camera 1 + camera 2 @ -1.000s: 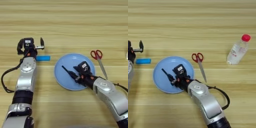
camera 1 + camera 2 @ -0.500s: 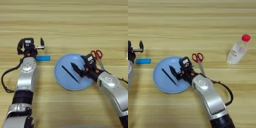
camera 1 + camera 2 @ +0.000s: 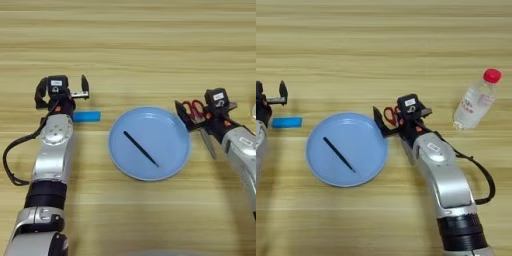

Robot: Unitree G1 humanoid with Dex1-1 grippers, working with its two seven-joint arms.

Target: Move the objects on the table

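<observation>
free: far table (image 3: 130, 40) | blocked: plate (image 3: 172, 125), bottle (image 3: 476, 100) right

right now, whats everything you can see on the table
plate: one, light blue, round, middle of the table
black stick: one, thin, lying aslant inside the plate
scissors: one pair, red handles, silver blades, just right of the plate, partly hidden by the right hand
blue block: one, bright blue, flat, left of the plate
bottle: one, clear with red cap, standing far right
table: one, light wood grain, fills the view
left hand: black fingers open, empty, above the blue block
right hand: black fingers open, over the scissors' handles
</observation>
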